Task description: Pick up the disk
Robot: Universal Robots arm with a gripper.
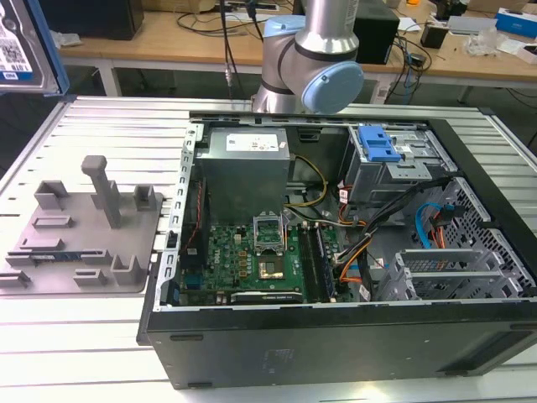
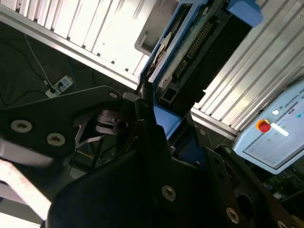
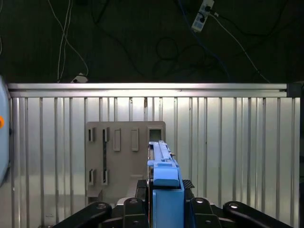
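Note:
The disk (image 1: 18, 40) hangs high at the exterior view's far left, silver with a white-and-blue label and a blue edge strip. In the first wrist view the disk (image 3: 164, 178) stands edge-on, its blue edging toward the camera. My gripper (image 3: 160, 197) is shut on it from both sides, well above the slatted table. In the second wrist view the disk (image 2: 187, 61) shows its connector edge and blue frame beyond the gripper (image 2: 154, 121), whose black fingers (image 2: 142, 114) clamp its lower end.
A grey holder with upright posts (image 1: 88, 235) lies on the slatted table (image 1: 101, 134); the holder (image 3: 121, 156) sits below and to one side of the disk. An open computer case (image 1: 336, 252) with a blue drive bay bracket (image 1: 376, 144) sits at the exterior view's right. A teach pendant (image 2: 275, 135) lies nearby.

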